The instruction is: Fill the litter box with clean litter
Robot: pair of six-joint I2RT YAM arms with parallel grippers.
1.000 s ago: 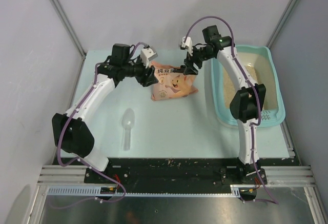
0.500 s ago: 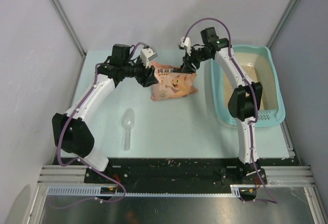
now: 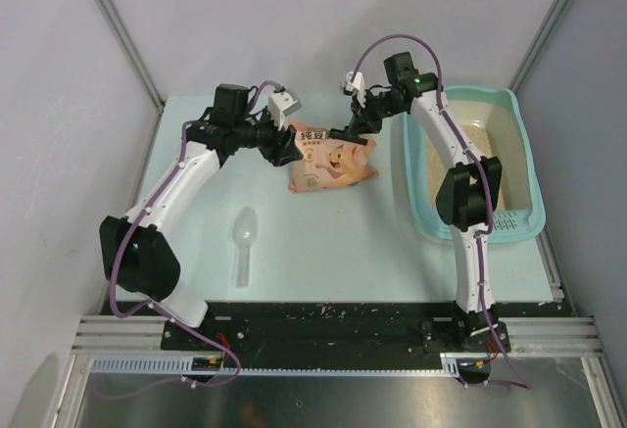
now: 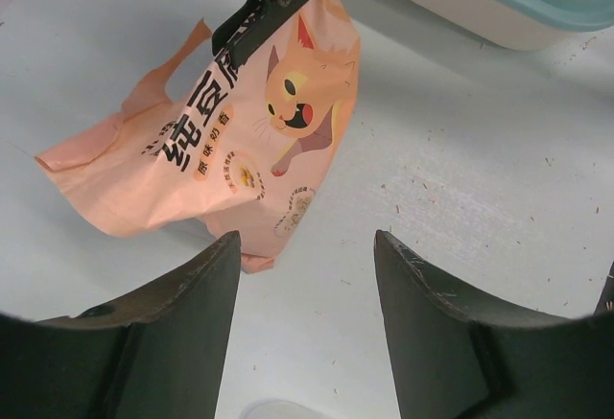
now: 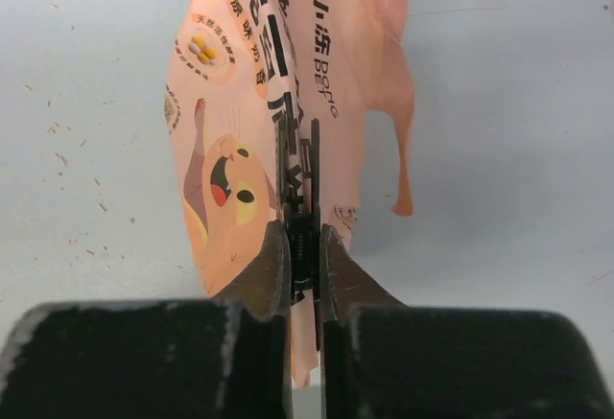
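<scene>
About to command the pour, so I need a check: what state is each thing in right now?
left tool: open, holding nothing.
right tool: shut on the black clip at the top of the litter bag.
litter bag: upright on the table, pinched.
litter box: thin layer of clean litter inside.
clear scoop: lying on the table, untouched.

on the tabletop (image 3: 333,252) the litter box (image 3: 527,144) lies at the far right, with the clean litter (image 3: 490,139) inside it. the bag (image 3: 331,162) sits left of the box, toward the middle rear. the scoop (image 3: 244,242) lies in front and left of the bag, apart from it.
</scene>
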